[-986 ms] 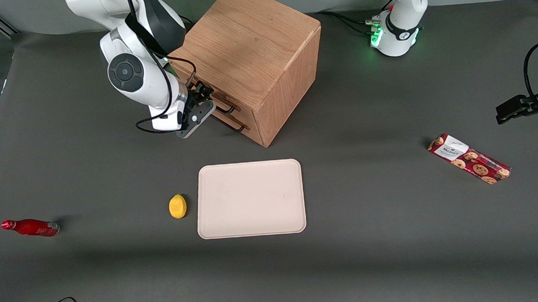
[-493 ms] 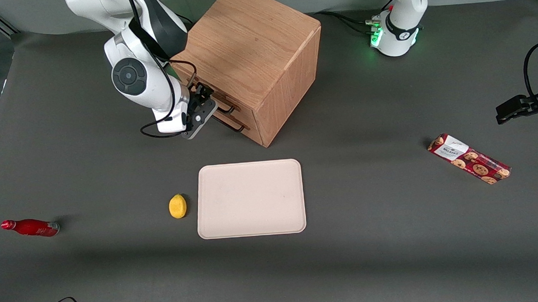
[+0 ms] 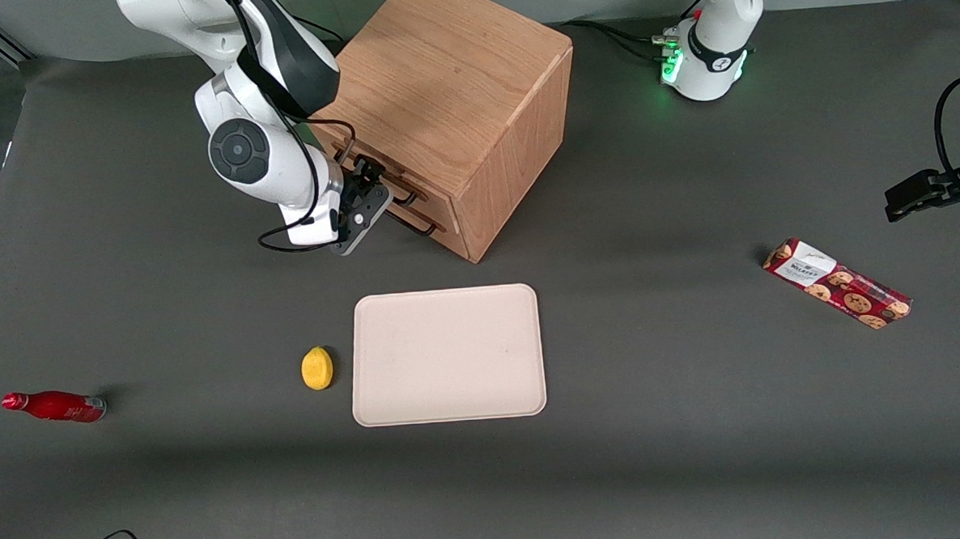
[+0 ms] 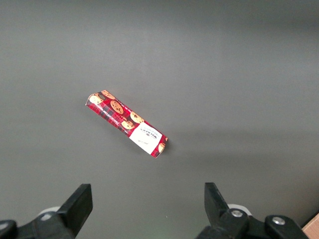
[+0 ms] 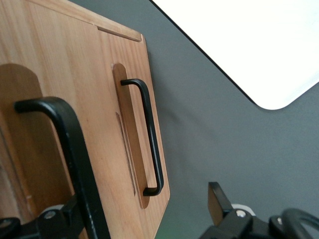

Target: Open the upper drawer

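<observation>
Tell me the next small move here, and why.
Probably close the jaws. The gripper is at the cabinet front, open, with the upper drawer's handle running between the jaws, not yet clamped; the drawer looks shut.

No wording on the cookie packet [image 4: 127, 123] or elsewhere can be read

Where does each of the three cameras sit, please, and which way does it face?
Front view: high above the table, looking down at cabinet, tray and both arms; the hand is at the drawer handles.
Left wrist view: on the parked arm, looking down at the cookie box; its own fingers show.
Right wrist view: on the working arm, close to the upper drawer; the fingers show.
Shared: cookie box, cabinet, tray.
</observation>
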